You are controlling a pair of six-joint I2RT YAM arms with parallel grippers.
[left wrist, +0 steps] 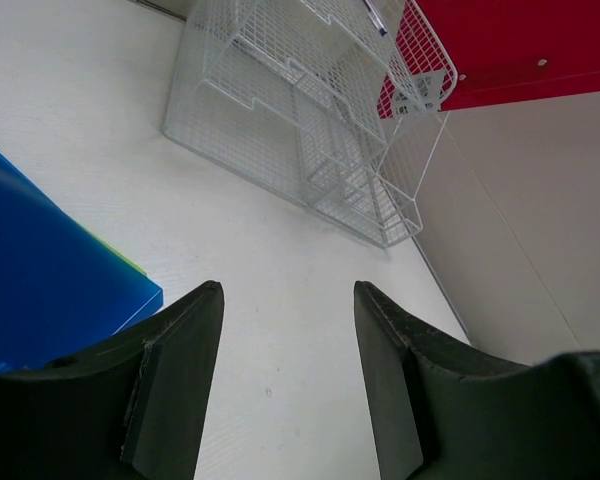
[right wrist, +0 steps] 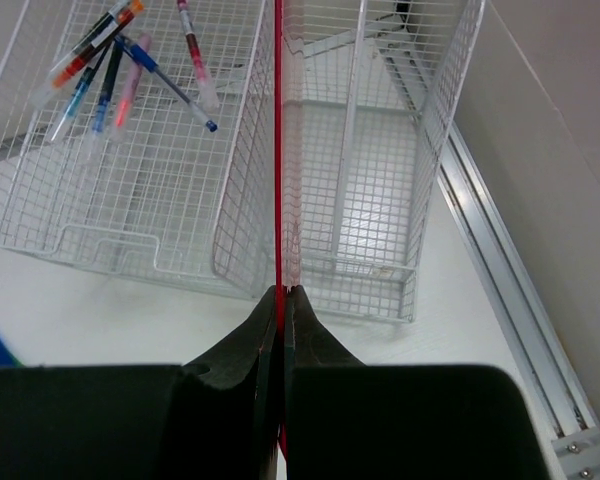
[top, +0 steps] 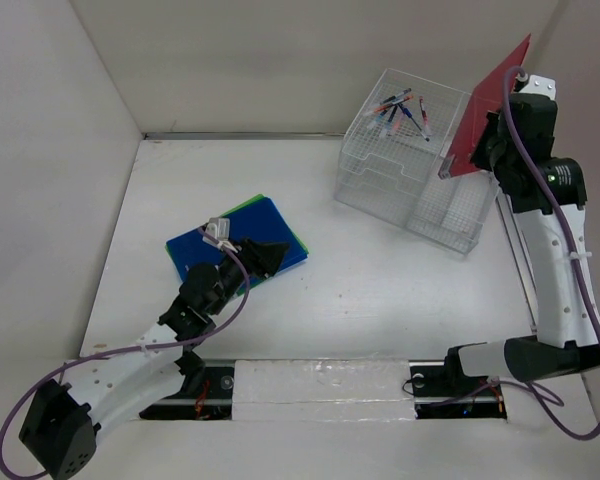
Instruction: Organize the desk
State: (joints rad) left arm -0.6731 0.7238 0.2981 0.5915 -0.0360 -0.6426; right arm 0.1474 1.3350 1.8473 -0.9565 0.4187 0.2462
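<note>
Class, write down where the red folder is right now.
In the top view the red folder is at the far right, pinched in the right gripper and hanging over the right-hand end of the wire rack.

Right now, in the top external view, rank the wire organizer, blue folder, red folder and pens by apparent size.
1. wire organizer
2. blue folder
3. red folder, though it is tilted and raised nearer the camera, so second versus third is unsure
4. pens
</note>
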